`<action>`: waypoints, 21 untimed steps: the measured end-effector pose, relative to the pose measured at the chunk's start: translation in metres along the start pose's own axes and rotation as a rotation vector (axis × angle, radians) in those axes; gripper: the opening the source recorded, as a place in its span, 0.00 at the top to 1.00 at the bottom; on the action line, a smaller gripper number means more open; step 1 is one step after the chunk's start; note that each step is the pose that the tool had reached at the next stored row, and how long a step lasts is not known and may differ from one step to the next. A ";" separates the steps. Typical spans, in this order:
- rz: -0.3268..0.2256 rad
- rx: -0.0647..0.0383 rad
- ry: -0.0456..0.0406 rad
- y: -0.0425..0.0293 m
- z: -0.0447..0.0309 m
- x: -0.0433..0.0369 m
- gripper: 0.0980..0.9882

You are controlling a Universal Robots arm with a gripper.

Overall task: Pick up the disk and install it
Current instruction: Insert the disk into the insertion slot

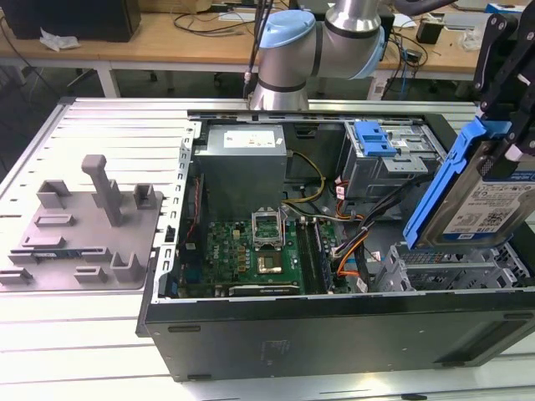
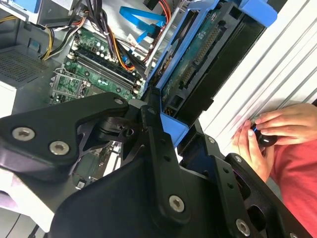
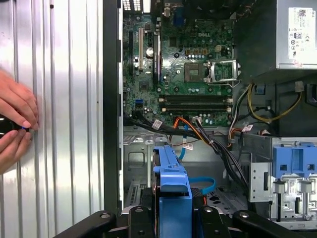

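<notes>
The gripper pinches the disk by the upper end of its blue carrier. The disk hangs below the jaws, long axis steeply tilted, its low end aimed at the grey cage just beneath; it seems clear of it, though the gap is hard to judge. Cables crowd one side, and a person's hands rest outside the case.

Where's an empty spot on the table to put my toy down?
In the exterior view, the ribbed silver metal table is bare behind the grey fixture plate and along the strip in front of the open black computer case. Inside is crowded: green motherboard, cables, grey power supply. The black gripper holds the blue-framed silver disk above it.
</notes>
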State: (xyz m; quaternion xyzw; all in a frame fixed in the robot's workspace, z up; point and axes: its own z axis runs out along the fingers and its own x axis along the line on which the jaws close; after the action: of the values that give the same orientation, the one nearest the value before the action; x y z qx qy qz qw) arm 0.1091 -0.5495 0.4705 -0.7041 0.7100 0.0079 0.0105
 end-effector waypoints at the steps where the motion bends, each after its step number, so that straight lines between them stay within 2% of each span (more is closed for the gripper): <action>1: 0.000 0.000 0.0000 0.0000 0.0010 0.0000 0.70; 21: 0.000 0.000 -0.0001 -0.0017 0.0113 0.0003 0.70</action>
State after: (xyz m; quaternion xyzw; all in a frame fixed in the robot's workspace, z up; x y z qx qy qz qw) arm 0.1109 -0.5495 0.4592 -0.7042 0.7099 0.0079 0.0105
